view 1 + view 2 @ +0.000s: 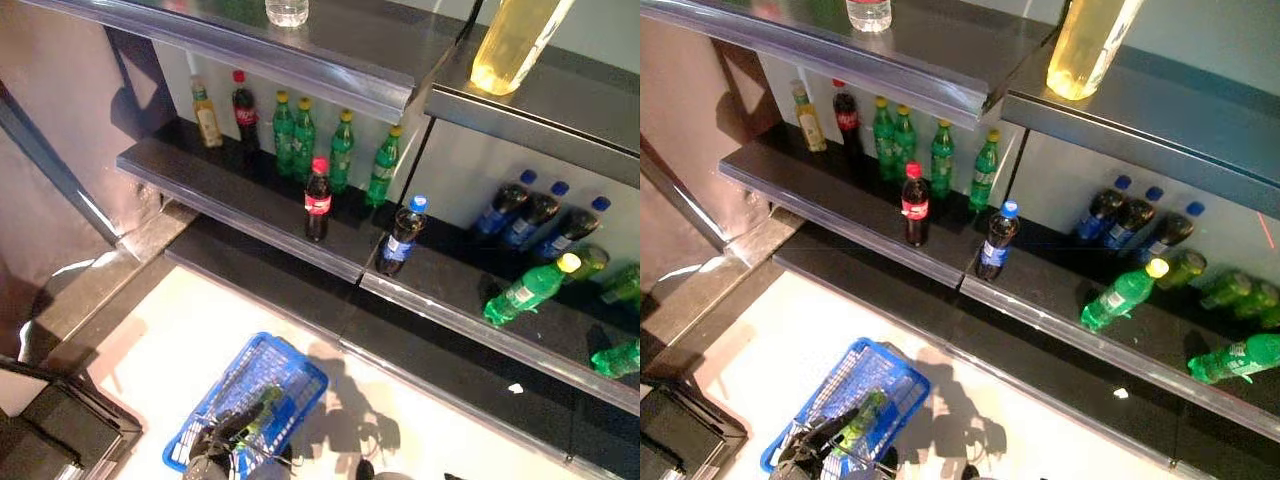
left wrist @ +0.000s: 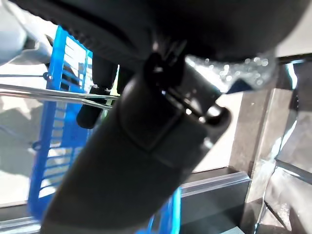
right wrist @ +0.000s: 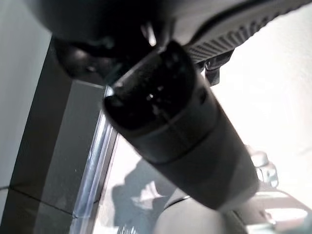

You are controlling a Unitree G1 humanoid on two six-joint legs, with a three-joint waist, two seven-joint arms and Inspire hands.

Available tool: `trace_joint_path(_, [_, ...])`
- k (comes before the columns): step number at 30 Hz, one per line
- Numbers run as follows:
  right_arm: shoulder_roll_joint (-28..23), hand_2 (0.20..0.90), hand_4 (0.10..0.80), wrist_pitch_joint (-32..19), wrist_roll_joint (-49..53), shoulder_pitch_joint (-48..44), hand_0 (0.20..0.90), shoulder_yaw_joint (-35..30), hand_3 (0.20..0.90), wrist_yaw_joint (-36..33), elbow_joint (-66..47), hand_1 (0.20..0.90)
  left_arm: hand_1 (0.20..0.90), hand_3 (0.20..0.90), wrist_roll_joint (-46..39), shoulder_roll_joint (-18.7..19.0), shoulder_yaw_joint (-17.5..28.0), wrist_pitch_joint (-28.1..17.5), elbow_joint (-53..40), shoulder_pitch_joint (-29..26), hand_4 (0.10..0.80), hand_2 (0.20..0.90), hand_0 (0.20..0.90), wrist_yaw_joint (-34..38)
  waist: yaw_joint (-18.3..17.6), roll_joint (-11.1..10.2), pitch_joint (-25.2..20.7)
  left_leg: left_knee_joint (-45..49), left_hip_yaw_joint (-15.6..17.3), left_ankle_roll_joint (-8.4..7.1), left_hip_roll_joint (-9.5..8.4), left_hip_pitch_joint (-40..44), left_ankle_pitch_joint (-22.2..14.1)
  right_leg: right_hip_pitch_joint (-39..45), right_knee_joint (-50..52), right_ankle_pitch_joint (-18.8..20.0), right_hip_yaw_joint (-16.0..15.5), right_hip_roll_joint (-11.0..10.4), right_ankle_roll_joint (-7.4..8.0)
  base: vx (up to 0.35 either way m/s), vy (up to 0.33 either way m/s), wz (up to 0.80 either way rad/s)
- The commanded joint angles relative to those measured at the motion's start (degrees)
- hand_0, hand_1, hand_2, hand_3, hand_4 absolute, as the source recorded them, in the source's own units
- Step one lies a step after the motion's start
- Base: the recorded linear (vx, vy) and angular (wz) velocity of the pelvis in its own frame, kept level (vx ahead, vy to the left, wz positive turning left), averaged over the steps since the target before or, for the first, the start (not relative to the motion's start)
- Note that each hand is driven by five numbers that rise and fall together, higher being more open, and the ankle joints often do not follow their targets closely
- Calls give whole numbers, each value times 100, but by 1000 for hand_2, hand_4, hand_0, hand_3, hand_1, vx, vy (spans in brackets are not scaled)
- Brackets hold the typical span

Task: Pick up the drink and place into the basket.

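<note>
Left hand point(image 1: 215, 440) hooks the blue basket point(image 1: 290, 375) handle at 6 o'clock for carrying; shelf bottles point(image 1: 317, 200) wait at 12; right hand point(image 3: 165, 122) unreadable.

The basket point(image 1: 290, 372) is blue plastic mesh with wire handles, hanging from the left hand above the pale floor at the near left, in front of the shelves. A green drink bottle point(image 1: 262, 407) lies tilted inside it, toward its near end, partly hidden by dark fingers.
</note>
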Motion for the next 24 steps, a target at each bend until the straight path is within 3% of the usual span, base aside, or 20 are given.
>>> trace_joint_path(1, [-109, 900, 800, -443, -15, -248, 900, 490, 900, -4, -823, 900, 300, 200, -73, 381, -271, -246, -261, 103, 100, 300, 300, 128, 218, 121, -150, 647, 107, -194, 391, -778, -102, -414, 340, 487, -189, -726, 634, -152, -130, -23])
trace_joint_path(4, [-197, 900, 800, -382, 9, -273, 900, 794, 900, 86, -1576, 900, 300, 200, -86, 381, -338, -221, -363, 69, 100, 300, 300, 247, 242, 58, -155, 662, 39, -226, 440, -861, -85, -389, 233, 489, -196, -648, 601, -77, -186, -2])
trace_joint_path(8, [-734, 900, 800, -3, 33, -20, 900, 1363, 900, 6, -4233, 900, 300, 200, 7, 302, -504, -98, -667, 332, 100, 300, 300, 429, 252, -60, -210, 630, -190, -377, 560, -875, 18, -233, 52, 465, -230, -432, 478, -2, -184, 28])
trace_joint_path(10, [-934, 900, 800, 1, 166, 30, 900, 1369, 900, 21, -4890, 900, 300, 200, 51, 271, -573, -90, -741, 440, 100, 300, 300, 429, 250, -67, -226, 559, -252, -410, 581, -838, 55, -187, 11, 456, -259, -384, 447, 25, -85, 29])
trace_joint_path(14, [-1522, 900, 800, -315, -75, 119, 900, 884, 900, -545, -7242, 900, 300, 200, 177, 130, -602, -201, -790, 825, 100, 300, 300, 378, 204, -52, -308, 380, -381, -457, 601, -710, 124, -163, 33, 365, -309, -252, 356, 43, -34, 19])
trace_joint_path(20, [-1744, 900, 800, -845, 18, 133, 900, 79, 900, -1066, -8434, 900, 300, 200, 388, 21, -368, -188, -929, 1089, 100, 300, 300, 395, 123, 56, -388, 386, -385, -486, 640, -566, 93, -216, 226, 231, -312, -200, 287, 79, 36, 3])
trace_joint_path(24, [-1762, 900, 800, -1074, 25, 85, 900, -418, 900, -1835, -8822, 900, 300, 200, 416, -15, -267, -237, -903, 1237, 100, 300, 300, 336, 82, 148, -437, 431, -324, -486, 661, -454, 43, -217, 390, 128, -332, -194, 237, 112, 55, 2])
